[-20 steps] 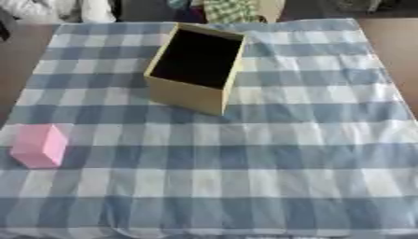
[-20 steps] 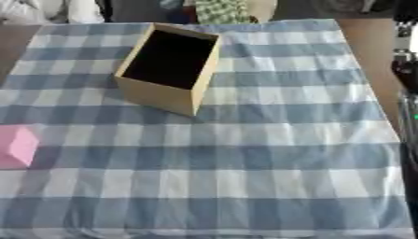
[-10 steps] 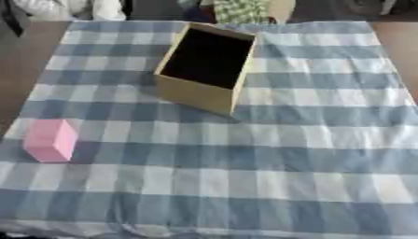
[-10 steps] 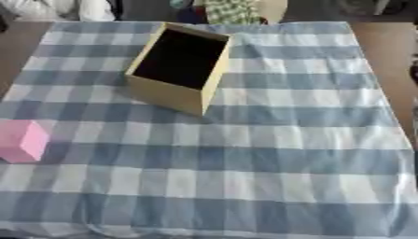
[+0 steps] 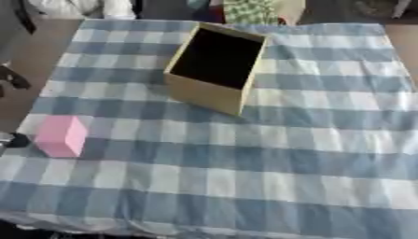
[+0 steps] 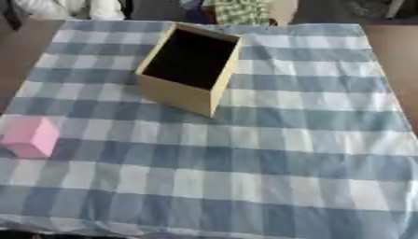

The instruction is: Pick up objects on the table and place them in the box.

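Note:
A pink block lies near the left edge of the blue and white checked cloth. An open tan box stands at the far middle, its dark inside facing up and nothing visible in it. Black and silver parts of my left hand show only at the left border of the left eye view, just left of the pink block and apart from it. My right hand appears in neither view.
The cloth covers a brown table whose bare top shows at the far left and far right. Cloth and other items lie beyond the far edge.
The camera has turned, so the box, block and cloth sit further right in both views. Nothing on the table has moved. A dark part at the right edge one second ago is gone.

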Available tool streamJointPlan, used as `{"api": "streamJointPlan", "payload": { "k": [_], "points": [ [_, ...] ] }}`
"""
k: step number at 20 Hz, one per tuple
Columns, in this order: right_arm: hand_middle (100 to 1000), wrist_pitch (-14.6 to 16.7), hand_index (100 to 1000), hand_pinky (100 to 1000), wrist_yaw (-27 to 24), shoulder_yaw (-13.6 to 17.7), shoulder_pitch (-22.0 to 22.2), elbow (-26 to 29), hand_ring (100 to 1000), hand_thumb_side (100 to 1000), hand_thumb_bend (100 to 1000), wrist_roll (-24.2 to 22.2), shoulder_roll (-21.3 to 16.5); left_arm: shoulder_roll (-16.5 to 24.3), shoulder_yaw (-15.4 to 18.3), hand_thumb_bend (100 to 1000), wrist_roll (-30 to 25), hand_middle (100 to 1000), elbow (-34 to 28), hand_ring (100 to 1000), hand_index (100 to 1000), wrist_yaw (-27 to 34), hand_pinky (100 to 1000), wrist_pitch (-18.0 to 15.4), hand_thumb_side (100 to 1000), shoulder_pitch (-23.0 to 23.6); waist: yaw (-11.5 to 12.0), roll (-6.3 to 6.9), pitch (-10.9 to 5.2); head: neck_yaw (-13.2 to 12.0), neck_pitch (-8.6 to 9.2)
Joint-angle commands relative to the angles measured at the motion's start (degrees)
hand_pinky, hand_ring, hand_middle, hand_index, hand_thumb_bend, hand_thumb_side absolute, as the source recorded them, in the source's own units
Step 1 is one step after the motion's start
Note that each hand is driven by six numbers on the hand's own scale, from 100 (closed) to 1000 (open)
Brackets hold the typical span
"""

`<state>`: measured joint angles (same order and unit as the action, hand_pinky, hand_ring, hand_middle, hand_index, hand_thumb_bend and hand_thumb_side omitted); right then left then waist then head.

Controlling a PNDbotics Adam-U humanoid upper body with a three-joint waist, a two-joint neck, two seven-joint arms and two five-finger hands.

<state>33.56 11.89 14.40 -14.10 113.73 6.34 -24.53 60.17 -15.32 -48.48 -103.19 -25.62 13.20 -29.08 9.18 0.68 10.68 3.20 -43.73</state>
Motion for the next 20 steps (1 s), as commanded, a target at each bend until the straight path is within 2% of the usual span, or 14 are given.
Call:
{"api": "streamJointPlan", "payload": {
  "k": [1,9,14,20],
  "points": [
    [594,-0.01,778,788,-0.43,0.02,-0.45,0.86,616,749,100,-0.16,-1.09,0.52,-0.7,591,-0.37,859,-0.25,796,929,0.59,664,0.1,456,-2.18,-0.06,0.2,-0.91,0.07,-0.39],
    [593,0.01,778,787,-0.7,-0.1,-0.51,0.86,616,748,100,-0.3,-0.92,-1.33,-4.4,615,-3.44,881,2.78,818,945,-0.12,690,-0.45,441,-5.27,-0.45,0.23,-0.85,0.26,-0.39],
    [591,0.06,777,786,-0.84,-0.14,-0.61,0.86,614,747,100,-0.3,-0.85,-2.17,-6.74,717,-3.49,912,5.88,845,957,-1.8,727,-1.74,448,-6.0,-0.7,0.2,-0.75,0.15,-0.39],
    [590,0.05,776,786,-0.92,-0.2,-0.68,0.86,613,747,100,-0.39,-0.73,-3.25,-8.22,734,-3.49,931,9.01,868,959,-4.48,742,-3.63,448,-6.77,-0.81,0.13,-0.63,-0.01,-0.39]
  ]
}}
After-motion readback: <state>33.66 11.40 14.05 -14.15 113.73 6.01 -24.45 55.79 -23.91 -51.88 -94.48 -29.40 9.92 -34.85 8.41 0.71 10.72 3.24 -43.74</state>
